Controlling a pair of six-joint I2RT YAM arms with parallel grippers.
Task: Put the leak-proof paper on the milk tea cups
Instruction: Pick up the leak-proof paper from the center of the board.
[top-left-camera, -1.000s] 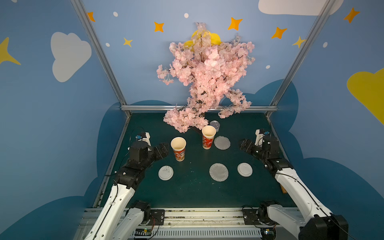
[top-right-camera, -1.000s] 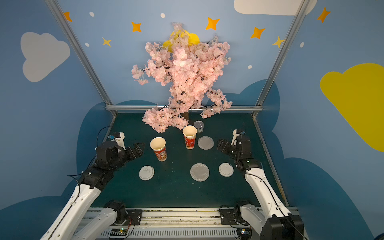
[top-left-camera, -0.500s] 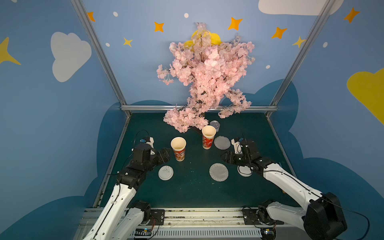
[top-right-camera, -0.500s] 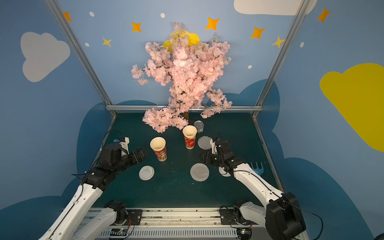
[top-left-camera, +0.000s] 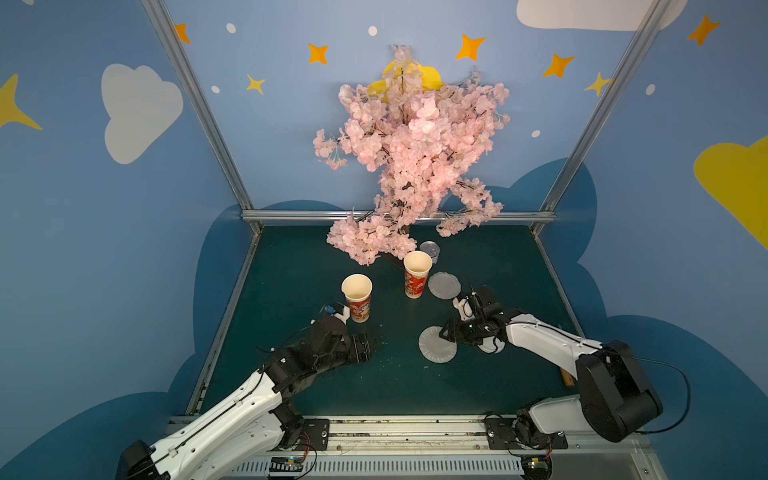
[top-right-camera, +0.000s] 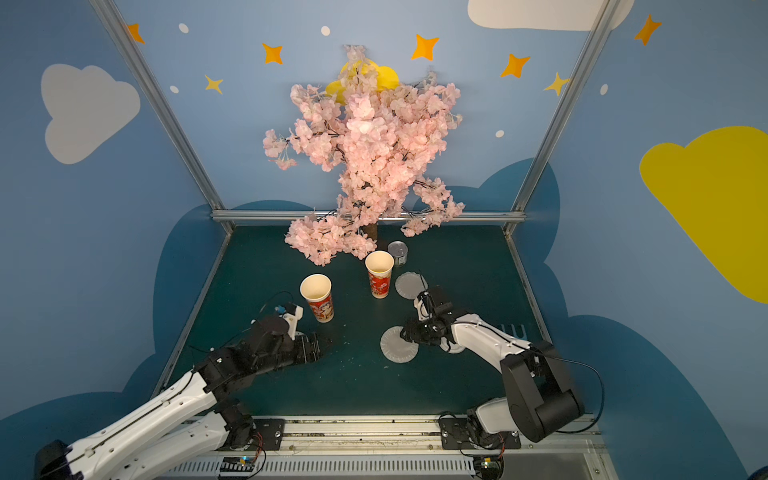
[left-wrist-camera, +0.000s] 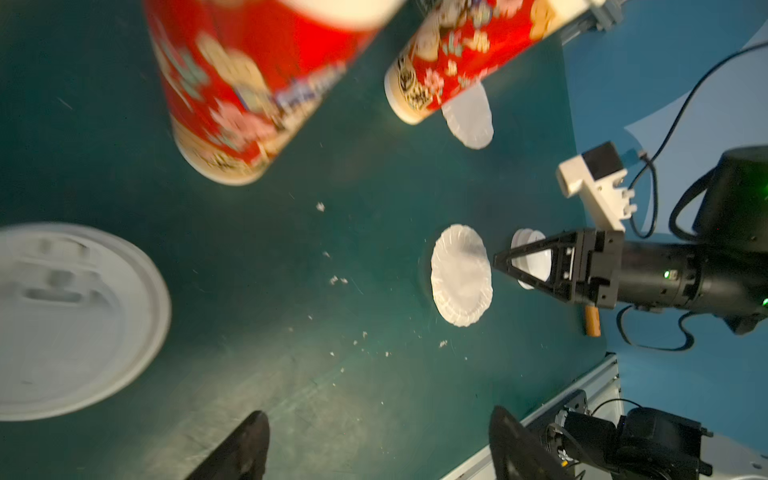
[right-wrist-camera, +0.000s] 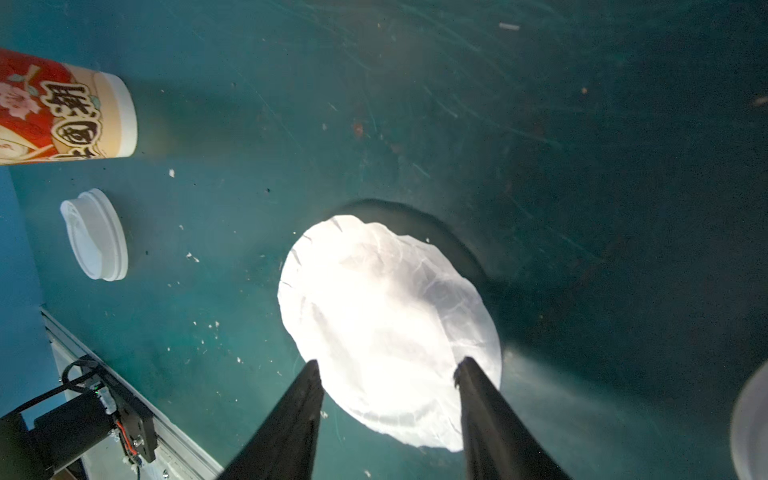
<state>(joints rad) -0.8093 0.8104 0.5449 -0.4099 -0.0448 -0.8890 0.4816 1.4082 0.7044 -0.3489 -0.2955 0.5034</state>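
Right wrist view shows the near sheet (right-wrist-camera: 386, 328) lying on the table (right-wrist-camera: 582, 124). Its crinkled rim sits between the parted fingers of the right gripper (right-wrist-camera: 390, 362), which grip nothing yet. In a top view the far sheet (top-left-camera: 444, 285) lies behind the near sheet. The back cup (top-left-camera: 417, 274) also stands behind it, and the left cup (top-left-camera: 357, 297) behind and to its left. Both cup mouths are uncovered. A lid (right-wrist-camera: 95, 235) lies well left of the near sheet. The left gripper (left-wrist-camera: 378, 415) is out there too, fingers spread wide and empty.

The step in hand looks like picking up the near sheet. Thin paper offers little to pinch, so keep the tips low and take only the rim. Close gently so it neither crumples nor slides, then lift it level and centre it over a cup mouth.
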